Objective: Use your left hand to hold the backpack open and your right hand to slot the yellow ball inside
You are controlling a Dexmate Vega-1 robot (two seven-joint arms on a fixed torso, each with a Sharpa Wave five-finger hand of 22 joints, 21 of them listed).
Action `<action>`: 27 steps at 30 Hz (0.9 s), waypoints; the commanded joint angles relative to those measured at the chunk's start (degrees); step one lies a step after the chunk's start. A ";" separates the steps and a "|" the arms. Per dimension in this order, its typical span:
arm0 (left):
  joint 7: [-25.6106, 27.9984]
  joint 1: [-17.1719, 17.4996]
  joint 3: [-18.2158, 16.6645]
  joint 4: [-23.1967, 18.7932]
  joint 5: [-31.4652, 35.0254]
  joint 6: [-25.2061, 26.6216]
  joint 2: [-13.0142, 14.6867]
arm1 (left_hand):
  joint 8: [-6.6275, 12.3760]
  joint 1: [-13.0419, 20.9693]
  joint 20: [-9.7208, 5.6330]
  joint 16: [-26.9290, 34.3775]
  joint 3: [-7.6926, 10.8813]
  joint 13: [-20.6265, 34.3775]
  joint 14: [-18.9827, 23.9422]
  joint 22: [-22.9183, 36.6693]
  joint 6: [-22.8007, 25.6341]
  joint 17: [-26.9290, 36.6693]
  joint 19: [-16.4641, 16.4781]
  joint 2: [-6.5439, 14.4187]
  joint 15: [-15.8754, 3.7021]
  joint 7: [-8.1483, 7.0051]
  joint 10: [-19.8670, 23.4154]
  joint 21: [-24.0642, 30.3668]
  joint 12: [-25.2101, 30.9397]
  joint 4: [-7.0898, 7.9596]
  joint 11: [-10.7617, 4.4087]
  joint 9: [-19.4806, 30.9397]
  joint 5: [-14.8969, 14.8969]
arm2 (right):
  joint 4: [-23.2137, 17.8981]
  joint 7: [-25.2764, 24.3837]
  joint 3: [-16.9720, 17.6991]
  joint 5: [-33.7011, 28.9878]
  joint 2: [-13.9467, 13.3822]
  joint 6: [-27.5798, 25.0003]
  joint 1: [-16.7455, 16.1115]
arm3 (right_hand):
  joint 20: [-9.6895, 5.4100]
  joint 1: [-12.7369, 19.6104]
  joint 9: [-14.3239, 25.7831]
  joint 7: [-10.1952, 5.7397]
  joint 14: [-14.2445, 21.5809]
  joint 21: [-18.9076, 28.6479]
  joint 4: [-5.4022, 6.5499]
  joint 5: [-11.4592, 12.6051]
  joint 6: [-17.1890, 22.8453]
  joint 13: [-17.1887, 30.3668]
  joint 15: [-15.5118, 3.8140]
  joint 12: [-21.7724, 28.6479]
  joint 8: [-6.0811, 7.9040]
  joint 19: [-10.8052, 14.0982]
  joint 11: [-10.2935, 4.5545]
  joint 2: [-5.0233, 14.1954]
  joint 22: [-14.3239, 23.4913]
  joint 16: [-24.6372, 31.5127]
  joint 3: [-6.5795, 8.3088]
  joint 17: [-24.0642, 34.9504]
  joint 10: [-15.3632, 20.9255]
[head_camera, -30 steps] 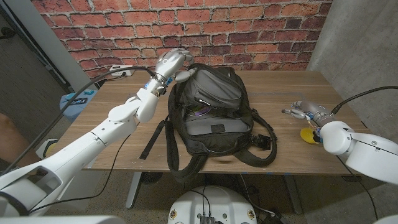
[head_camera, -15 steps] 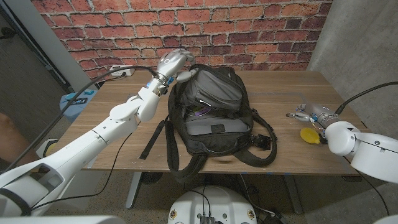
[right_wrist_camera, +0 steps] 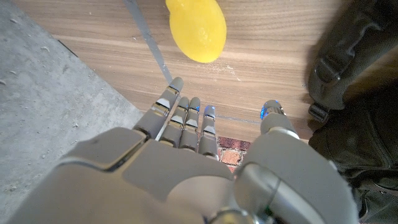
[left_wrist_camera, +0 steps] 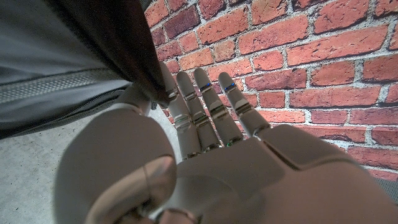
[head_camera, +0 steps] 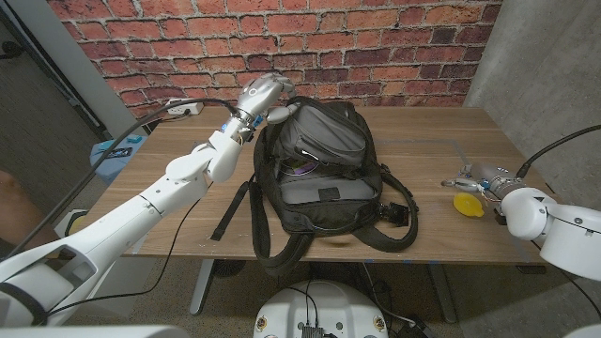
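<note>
1. At the far top corner of the backpack [head_camera: 319, 169], the left hand [head_camera: 261, 94] pinched a fold of the dark fabric between thumb and fingers; the left wrist view showed the black edge running across its fingertips [left_wrist_camera: 186, 93], with the other fingers straight beyond it. That grip appeared to be there to lift the upper flap, so the zipped mouth stood apart.

2. The bag lay on the wooden table [head_camera: 188, 178] near its middle, its opening gaping toward the robot, with a grey inner lining visible. Judged from this, the holding-open half of the task looked settled, though how wide the gap really was I could not tell.

3. The yellow ball [head_camera: 468, 204] sat on the table near the right edge, well apart from the backpack and its loose straps [head_camera: 399, 211].

4. The right hand [head_camera: 477, 176] held nothing. Its fingers were spread and extended, and in the right wrist view their tips [right_wrist_camera: 176, 87] pointed toward the ball [right_wrist_camera: 196, 28], near it but not touching.

5. From the head view the right hand hovered just beyond the ball, on the far side. Closing around it would probably need the hand brought down and over it first; a round thing on bare wood might roll if nudged sideways.
</note>
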 commanded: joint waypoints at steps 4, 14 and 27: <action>-0.58 -0.08 0.05 -0.59 0.22 0.10 0.15 | 0.35 0.73 -0.07 -0.35 0.03 0.36 0.48 0.15 -0.09 0.29 0.26 0.01 -0.07 0.03 1.06 0.55 0.11 0.13 -1.19 0.14 0.55 | 1.72 5.86 4.12 -4.49 1.82 -0.05 -4.63 | 0.09 0.57 0.10 0.00 0.43 0.31 -0.31 0.06 0.50 0.20 -0.09 0.12 0.09 0.53 0.10 -0.90 0.11 -0.11 0.13 0.14 0.42; -0.79 -0.05 0.09 -0.62 0.15 -0.03 0.12 | 0.41 0.75 -0.09 -0.46 -0.01 0.37 0.48 0.15 -0.19 0.43 0.16 -0.02 -0.14 0.03 1.11 0.67 0.07 0.13 -1.18 0.08 0.64 | 3.13 9.17 2.75 -5.66 1.06 -0.56 -2.75 | 0.08 1.49 0.12 -0.07 0.46 0.22 -0.55 0.19 0.52 0.33 -0.18 0.13 0.11 0.55 -0.19 -1.60 0.11 -0.23 0.15 0.09 0.53; -1.14 0.12 0.08 -0.80 0.12 0.04 0.15 | 0.60 0.73 -0.09 -0.66 -0.06 0.42 0.46 0.14 -0.28 0.61 0.07 0.00 -0.09 0.02 1.07 0.87 -0.01 0.17 -1.16 0.14 0.78 | 5.26 11.22 -0.32 -4.99 -0.75 -0.16 0.40 | 0.13 3.28 0.16 -0.17 0.41 0.08 -0.77 0.51 0.78 0.65 -0.27 0.43 0.26 0.51 -0.53 -2.89 0.10 -0.46 0.23 0.02 1.25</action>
